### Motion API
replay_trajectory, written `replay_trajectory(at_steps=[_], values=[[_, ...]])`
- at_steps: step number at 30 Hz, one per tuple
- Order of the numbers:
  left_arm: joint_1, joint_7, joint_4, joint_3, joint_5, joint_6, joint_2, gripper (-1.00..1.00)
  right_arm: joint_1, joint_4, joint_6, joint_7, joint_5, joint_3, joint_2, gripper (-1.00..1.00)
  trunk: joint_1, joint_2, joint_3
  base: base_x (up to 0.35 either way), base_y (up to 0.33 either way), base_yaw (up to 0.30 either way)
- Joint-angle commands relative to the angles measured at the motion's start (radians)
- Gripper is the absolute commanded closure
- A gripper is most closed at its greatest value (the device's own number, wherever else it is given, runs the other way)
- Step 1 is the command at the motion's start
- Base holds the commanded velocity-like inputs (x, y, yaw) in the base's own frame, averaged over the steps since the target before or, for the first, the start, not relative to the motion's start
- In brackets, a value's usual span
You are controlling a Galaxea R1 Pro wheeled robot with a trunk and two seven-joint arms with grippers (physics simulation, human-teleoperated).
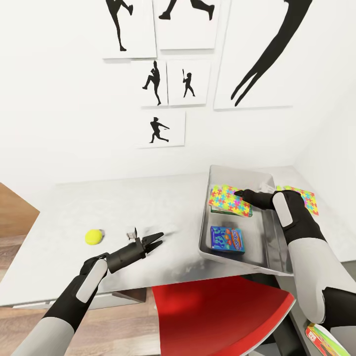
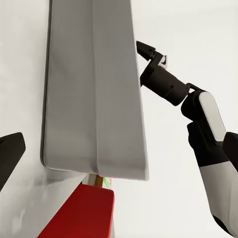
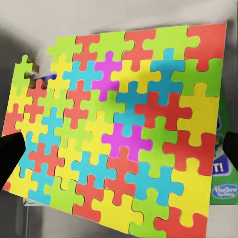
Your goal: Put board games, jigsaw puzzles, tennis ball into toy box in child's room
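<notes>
Left gripper [image 1: 157, 241]: jaws spread wide, holding nothing; small fuzzy yellow-green tennis ball [image 1: 92, 237] behind them on the smooth grey surface [image 1: 69, 207].
Right gripper [image 1: 242, 193]: jaw spacing cannot be told; glossy multicolour jigsaw-patterned flat box [image 3: 119, 129] just ahead, inside the shallow grey tray [image 1: 206, 217].

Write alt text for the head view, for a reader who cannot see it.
The right gripper reaches over a jigsaw puzzle lying in the grey toy box, beside a blue board game. The left gripper hovers open over the table near the tennis ball; a second puzzle lies beyond the box.
</notes>
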Motion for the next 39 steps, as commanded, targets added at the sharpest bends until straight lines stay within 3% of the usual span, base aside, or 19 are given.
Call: replay_trajectory(at_steps=[1,19,26,33,39], values=[[-0.001,0.001,0.0,-0.002,0.007,0.006,0.001,-1.0,-0.001,-0.001,0.003,0.006,0.005,-0.003,0.0,-1.0,0.001,-0.002,-0.002,0.0,0.0,0.0],[-0.001,0.001,0.0,-0.002,0.007,0.006,0.002,-1.0,-0.001,-0.02,-0.005,0.007,0.005,-0.008,-0.001,-1.0,0.001,-0.002,-0.002,0.0,0.0,0.0],[-0.001,0.001,0.001,-0.001,0.007,0.006,0.002,-1.0,0.001,-0.154,0.007,0.008,0.005,-0.016,0.0,-1.0,0.001,-0.002,-0.002,0.0,0.0,0.0],[-0.001,0.001,-0.002,0.0,0.008,0.005,0.002,-1.0,0.029,-0.341,0.114,0.01,0.005,-0.023,0.0,-1.0,0.001,-0.002,-0.002,0.0,0.0,0.0],[-0.001,-0.001,-0.004,0.001,0.008,0.003,0.002,-1.0,0.05,-0.408,0.143,0.012,0.004,-0.025,0.0,-1.0,0.001,-0.002,-0.002,0.0,0.0,0.0]])
